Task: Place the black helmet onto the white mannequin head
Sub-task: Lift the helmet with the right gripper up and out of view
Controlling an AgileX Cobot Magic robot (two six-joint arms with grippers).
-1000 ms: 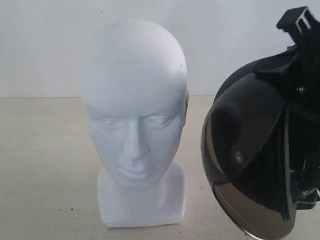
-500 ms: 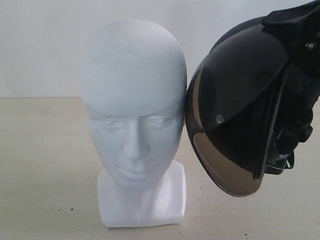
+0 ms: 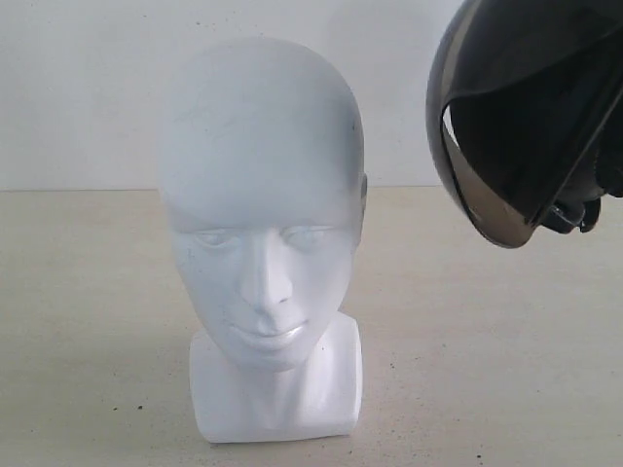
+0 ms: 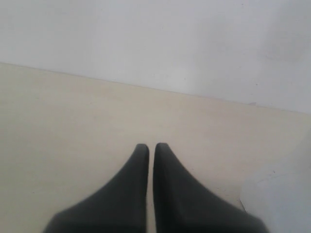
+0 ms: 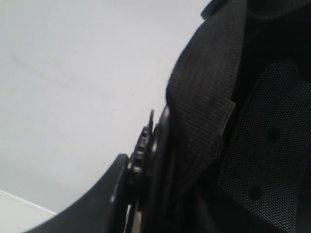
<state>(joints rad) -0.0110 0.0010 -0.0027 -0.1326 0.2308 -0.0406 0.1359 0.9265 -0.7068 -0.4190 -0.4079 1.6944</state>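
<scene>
Head (image 3: 261, 204) is sitting upright near the front of the table (image 3: 88, 321), face pointing at the ext cam, squarish base lying flat on the surface. Helmet (image 3: 526, 107) is hanging in the air up & to the right of it, roughly at crown height, w/ a clear gap between the two, not touching. It's tilting: shell up, opening pointing down-right away from the head, visor (image 3: 487, 209) rim forming the low edge w/ a brownish sheen. Part of it is running out of frame at top and right.

R gripper (image 5: 146, 162) is clamping the helmet at its rim (wrist cam is jammed right up against the liner, so both dark fingers are showing blurred). Same view is showing a woven strap (image 5: 204, 97) running across and mesh padding (image 5: 262, 145) w/ holes inside the shell.

L gripper (image 4: 151, 148) is hovering over the table, fingers (image 4: 126, 194) pinching nearly together w/ just a thin slit between, gripping nothing. A whitish blur is sitting at one corner of that view, can't tell what it is.

Further back, the table is running up to a plain white wall (image 3: 88, 88).
</scene>
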